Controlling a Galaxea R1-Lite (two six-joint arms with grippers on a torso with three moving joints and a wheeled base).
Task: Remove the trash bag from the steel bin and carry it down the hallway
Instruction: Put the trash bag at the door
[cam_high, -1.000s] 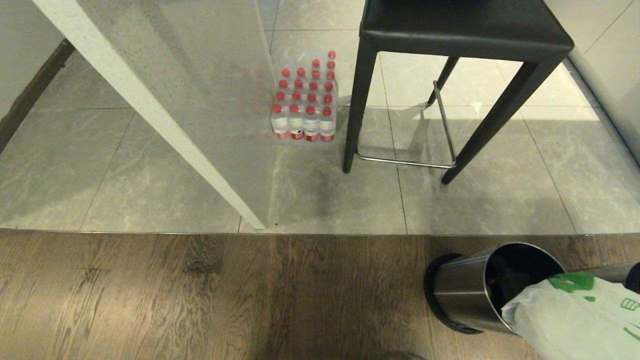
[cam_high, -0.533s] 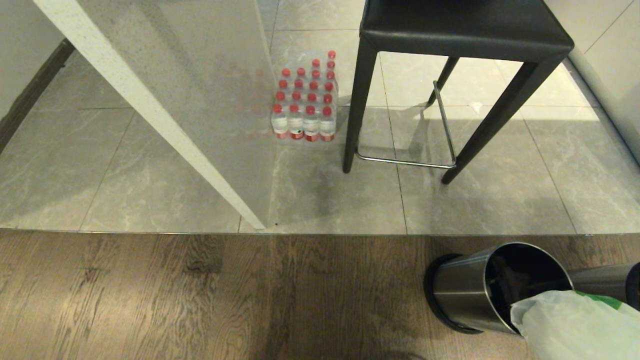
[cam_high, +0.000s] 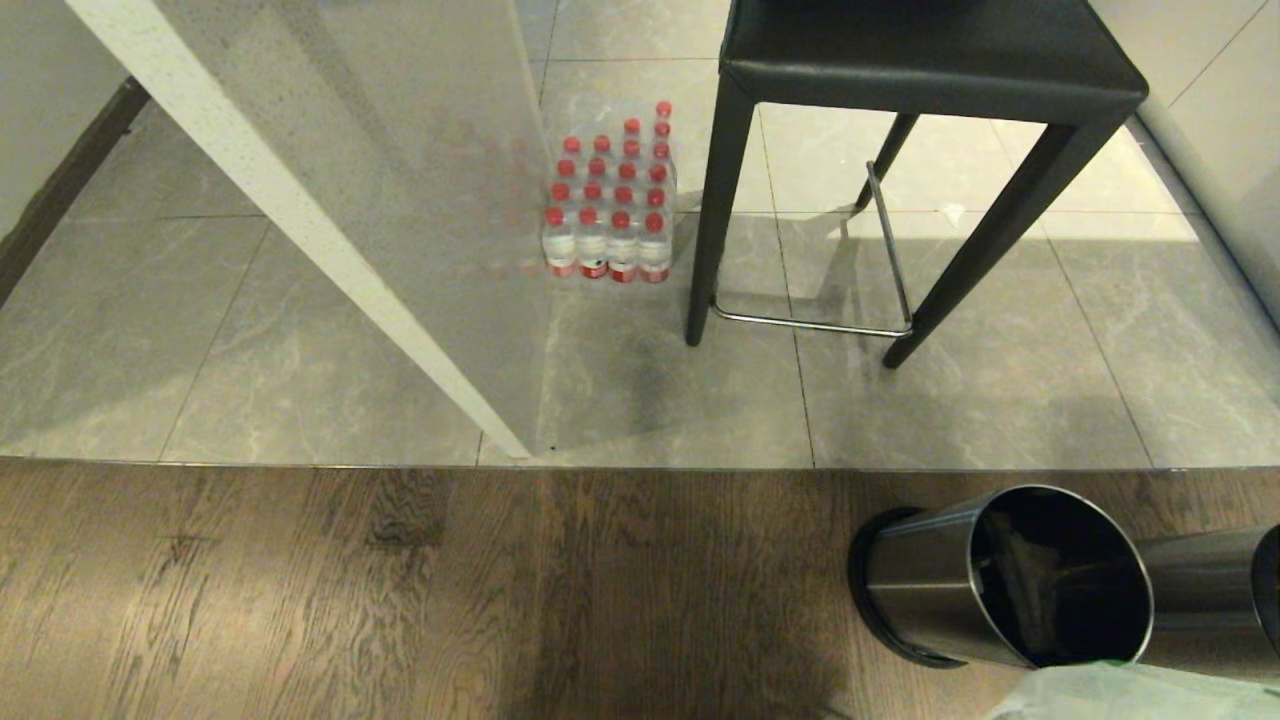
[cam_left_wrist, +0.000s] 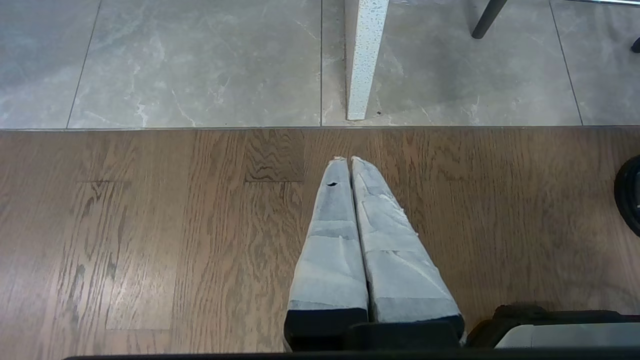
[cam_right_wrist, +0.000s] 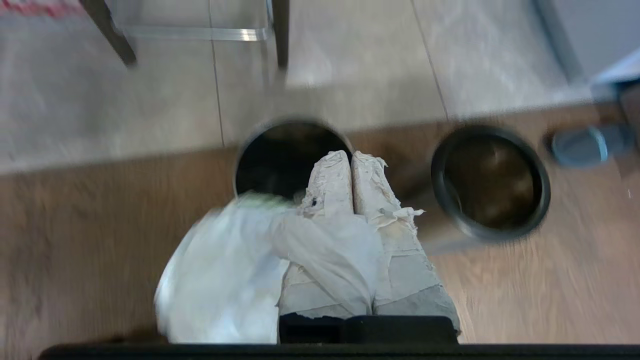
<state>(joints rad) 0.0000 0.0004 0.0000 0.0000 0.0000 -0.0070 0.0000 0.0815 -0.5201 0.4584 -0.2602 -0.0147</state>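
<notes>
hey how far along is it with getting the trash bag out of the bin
Done: the trash bag is out of the steel bin, whose mouth shows dark and empty. In hand: the right gripper, jaws shut, holds the bag above the wood floor. Left: carrying it down the hallway. The left gripper hangs shut and empty.

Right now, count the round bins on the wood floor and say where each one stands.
2. The steel bin stands on the wood floor near the tile edge, below the stool; a second bin stands right beside it, cut off by the head view's edge. Others could be out of view.
</notes>
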